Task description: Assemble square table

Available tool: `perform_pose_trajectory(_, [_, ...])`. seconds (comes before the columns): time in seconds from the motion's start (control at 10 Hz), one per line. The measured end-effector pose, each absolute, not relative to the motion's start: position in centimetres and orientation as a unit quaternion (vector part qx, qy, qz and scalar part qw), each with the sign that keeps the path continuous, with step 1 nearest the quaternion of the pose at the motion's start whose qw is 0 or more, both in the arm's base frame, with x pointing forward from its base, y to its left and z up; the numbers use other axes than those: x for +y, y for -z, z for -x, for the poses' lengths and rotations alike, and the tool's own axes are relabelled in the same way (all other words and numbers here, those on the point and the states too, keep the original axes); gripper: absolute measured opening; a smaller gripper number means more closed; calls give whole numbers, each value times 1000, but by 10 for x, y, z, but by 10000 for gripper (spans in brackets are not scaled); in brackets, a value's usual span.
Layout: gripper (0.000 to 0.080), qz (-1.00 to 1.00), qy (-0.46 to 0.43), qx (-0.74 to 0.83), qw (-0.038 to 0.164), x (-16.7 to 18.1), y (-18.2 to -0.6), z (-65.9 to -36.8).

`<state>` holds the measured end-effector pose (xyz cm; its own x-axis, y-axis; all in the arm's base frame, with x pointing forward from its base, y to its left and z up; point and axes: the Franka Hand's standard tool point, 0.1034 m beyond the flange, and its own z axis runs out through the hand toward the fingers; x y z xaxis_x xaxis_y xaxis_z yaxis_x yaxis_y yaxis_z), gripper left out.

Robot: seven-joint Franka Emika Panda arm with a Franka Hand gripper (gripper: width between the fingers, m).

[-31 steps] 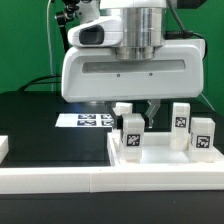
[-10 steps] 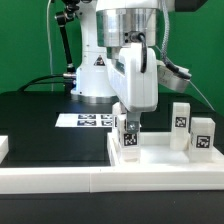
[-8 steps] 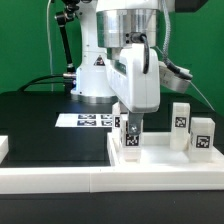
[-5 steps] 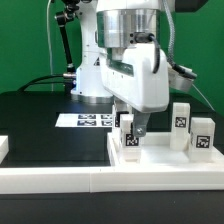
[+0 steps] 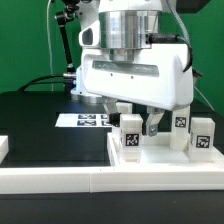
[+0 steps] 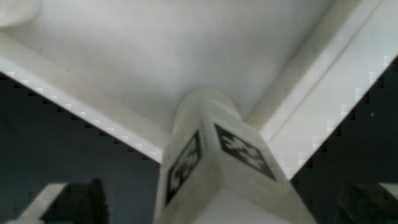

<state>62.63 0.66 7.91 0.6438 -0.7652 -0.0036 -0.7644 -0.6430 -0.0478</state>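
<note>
The square table top (image 5: 160, 160) is a white rimmed tray lying at the exterior view's lower right. One white tagged leg (image 5: 131, 138) stands upright on it. My gripper (image 5: 137, 120) hangs just above this leg, its broad side facing the camera. One finger (image 5: 153, 123) is beside the leg and the other is partly behind it. In the wrist view the leg (image 6: 217, 155) rises between the two dark fingers (image 6: 75, 202) with a gap on each side. The jaws are open around it. Two more legs (image 5: 181, 128) (image 5: 201, 138) stand at the right.
The marker board (image 5: 88, 120) lies on the black table behind the tray. A long white border wall (image 5: 60, 182) runs along the front. A small white block (image 5: 3, 148) sits at the left edge. The robot base and cables stand at the back.
The gripper has turned about its vertical axis, from narrow side to broad side towards the camera. The leg under it stays upright in the same spot.
</note>
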Motion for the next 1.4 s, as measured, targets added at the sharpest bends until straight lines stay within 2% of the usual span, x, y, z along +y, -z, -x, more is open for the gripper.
perform_pose_trajectory(1.4, [649, 1000, 18, -5, 10, 4, -81, -629])
